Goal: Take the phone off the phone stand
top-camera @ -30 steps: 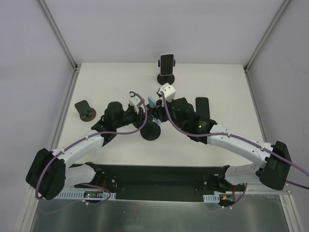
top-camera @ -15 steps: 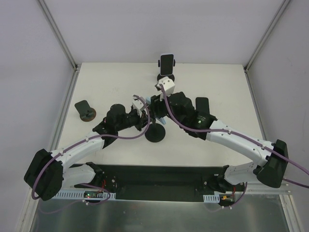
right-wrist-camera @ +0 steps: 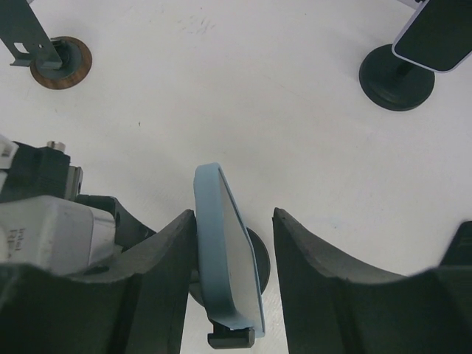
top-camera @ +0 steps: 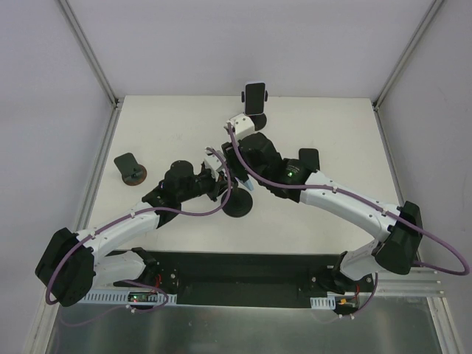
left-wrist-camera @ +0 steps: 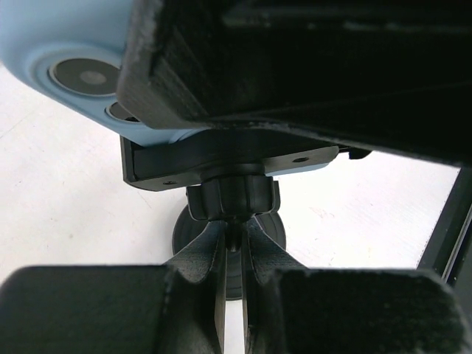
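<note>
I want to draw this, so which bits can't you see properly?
- Blue phone: top view, right gripper covers all but a corner.
- Black phone: top view, right arm hides its near end.
- Back phone: right wrist view, cut off by the edge.
- Phone stand: left wrist view, left gripper hides most of its base.

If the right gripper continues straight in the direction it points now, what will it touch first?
Most likely the blue phone, standing between the open fingers of the right gripper; its top edge would reach the palm. Below it is the phone stand, though depth is unclear.
</note>
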You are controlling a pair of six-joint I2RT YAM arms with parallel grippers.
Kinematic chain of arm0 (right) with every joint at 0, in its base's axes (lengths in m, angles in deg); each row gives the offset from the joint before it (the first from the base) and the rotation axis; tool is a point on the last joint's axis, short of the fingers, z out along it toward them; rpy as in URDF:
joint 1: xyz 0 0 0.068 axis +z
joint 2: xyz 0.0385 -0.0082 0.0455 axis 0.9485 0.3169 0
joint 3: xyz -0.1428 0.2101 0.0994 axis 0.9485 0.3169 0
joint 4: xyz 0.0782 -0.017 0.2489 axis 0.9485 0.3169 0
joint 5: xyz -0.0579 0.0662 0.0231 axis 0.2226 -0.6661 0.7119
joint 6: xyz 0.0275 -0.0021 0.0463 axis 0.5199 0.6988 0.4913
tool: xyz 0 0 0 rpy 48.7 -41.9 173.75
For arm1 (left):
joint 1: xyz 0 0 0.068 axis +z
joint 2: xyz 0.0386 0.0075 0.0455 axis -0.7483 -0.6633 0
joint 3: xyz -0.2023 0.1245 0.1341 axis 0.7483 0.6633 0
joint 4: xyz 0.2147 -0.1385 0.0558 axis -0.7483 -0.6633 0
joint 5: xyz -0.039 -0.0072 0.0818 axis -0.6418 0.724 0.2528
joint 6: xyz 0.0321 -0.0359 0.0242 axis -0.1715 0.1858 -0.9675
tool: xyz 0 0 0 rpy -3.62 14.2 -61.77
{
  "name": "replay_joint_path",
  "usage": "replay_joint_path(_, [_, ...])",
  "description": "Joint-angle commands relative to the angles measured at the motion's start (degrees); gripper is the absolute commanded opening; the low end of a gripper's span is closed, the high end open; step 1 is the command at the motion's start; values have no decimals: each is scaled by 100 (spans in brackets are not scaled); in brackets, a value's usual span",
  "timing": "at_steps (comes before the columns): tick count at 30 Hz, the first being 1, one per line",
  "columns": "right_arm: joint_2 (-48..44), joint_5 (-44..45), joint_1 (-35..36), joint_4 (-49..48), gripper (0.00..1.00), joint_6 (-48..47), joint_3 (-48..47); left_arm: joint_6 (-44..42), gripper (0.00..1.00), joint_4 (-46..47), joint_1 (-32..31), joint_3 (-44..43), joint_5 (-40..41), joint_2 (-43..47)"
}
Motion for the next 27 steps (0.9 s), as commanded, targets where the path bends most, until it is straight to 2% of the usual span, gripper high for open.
replay_joint_path(1, [173,107,34,337,47,-84,-332,-83,0,151,-52,-149,112,147])
replay_joint_path(10, [235,10,43,601,44,-84,-350,-83,0,116,-43,-157,226,112])
replay_joint_path(13, [147,54,34,574,29,-84,-271,-74,0,116,-52,-157,226,121])
replay_joint_path(14, [129,46,43,566,21,-75,-253,-74,9,107,-52,-157,209,121])
replay_joint_path(17, [24,-25,43,487,8,-58,-165,-48,21,116,-43,-157,156,139])
replay_joint_path(18, [-28,-51,43,460,6,-57,-130,-56,28,116,-52,-166,138,147])
replay_joint_path(20, [-90,-104,34,355,1,-22,-34,-39,34,116,-52,-166,94,165])
replay_joint_path(24, [-187,-279,60,179,1,-22,90,-30,48,177,-52,-149,-72,200])
replay_joint_path(27, [-222,-376,104,74,1,-66,186,14,53,239,-43,-131,-125,244])
